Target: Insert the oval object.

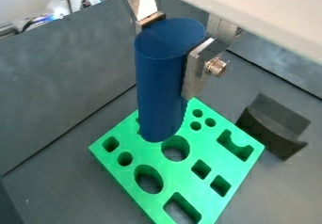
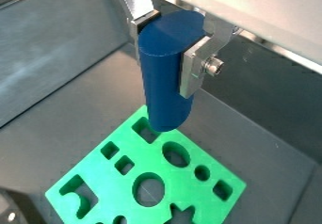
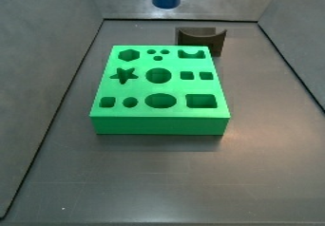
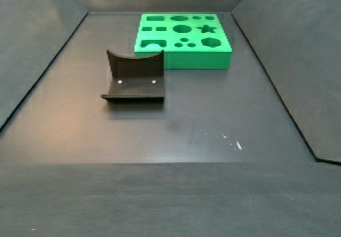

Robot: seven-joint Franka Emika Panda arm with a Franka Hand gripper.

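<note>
One oval object [image 1: 167, 77], blue, upright, was clamped in the gripper [image 1: 174, 58], raised above the green block [image 1: 176, 158]; fixture [image 4: 134, 78] stood apart.

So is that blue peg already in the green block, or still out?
Out. The gripper holds the oval object upright above the green block; its lower end hangs over the holes, not in one.

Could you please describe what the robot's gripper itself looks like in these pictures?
In both wrist views the gripper shows two flat silver metal finger plates at the blue peg. A small silver bolt head protrudes from one plate. No cables or markings are visible.
</note>
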